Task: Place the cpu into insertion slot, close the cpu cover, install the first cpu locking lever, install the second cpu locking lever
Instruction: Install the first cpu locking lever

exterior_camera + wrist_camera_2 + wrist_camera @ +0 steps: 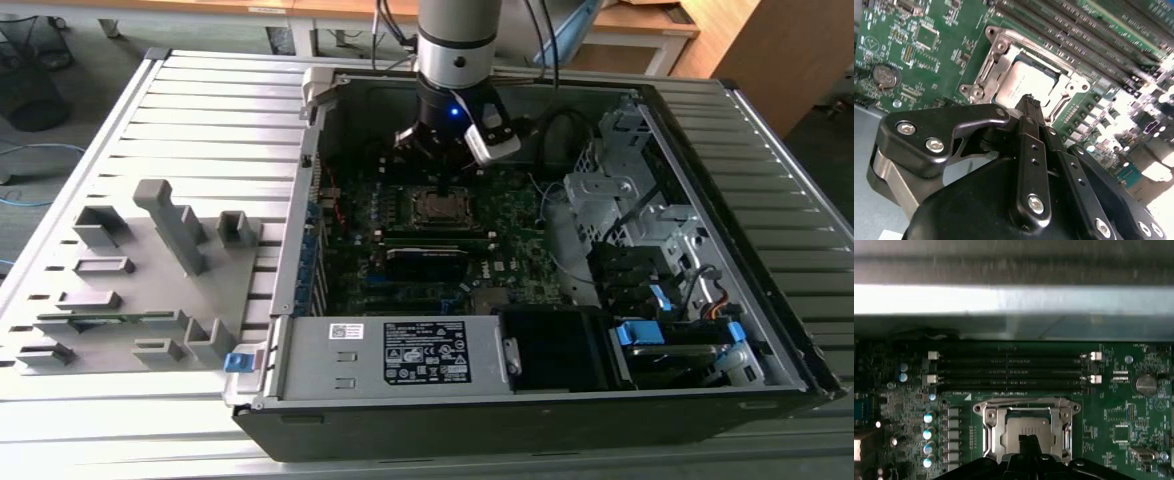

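The cpu (1026, 425) (1021, 82), a square chip with a dull silver top, lies flat in the insertion slot (438, 207) on the green motherboard. The cpu cover (990, 430) (999, 65), a silver metal frame, lies down around the chip's edges. My gripper (1029, 100) (1026, 441) hangs directly over the chip with its black fingers pressed together, its tips close to the chip's top; whether they touch it I cannot tell. In the exterior view the gripper (442, 186) reaches down into the open computer case just above the slot. Nothing shows between the fingers.
Long black memory slots (1009, 372) (1079, 30) run beside the socket. A coin battery (1145, 384) sits on the board. In the case, a power supply (387, 355) lies at the front and a metal drive cage (627, 200) on the exterior view's right. A grey fixture tray (134, 270) lies outside.
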`<state>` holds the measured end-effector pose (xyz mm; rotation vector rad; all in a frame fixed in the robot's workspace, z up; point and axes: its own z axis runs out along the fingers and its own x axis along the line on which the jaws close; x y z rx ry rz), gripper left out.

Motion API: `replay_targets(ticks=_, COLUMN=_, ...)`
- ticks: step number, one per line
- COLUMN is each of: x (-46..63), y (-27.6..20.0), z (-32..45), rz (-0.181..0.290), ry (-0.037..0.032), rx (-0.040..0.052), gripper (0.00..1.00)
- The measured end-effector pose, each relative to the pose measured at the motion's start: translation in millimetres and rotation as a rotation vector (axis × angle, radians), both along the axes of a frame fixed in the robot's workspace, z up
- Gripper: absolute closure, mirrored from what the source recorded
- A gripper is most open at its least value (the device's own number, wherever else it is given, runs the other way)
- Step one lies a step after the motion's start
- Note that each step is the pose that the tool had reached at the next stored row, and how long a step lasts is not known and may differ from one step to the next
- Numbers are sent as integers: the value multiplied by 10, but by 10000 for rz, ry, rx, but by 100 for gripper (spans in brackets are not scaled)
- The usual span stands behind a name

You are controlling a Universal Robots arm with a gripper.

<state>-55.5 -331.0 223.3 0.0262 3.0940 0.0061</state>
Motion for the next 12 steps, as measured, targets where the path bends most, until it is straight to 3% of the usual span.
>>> replay_targets(ticks=4, x=25, y=-25, z=0, rz=-1, ry=1, rx=-10, gripper=89)
replay_targets(ticks=12, x=40, y=-29, z=0, rz=-1, ry=2, rx=-10, gripper=89)
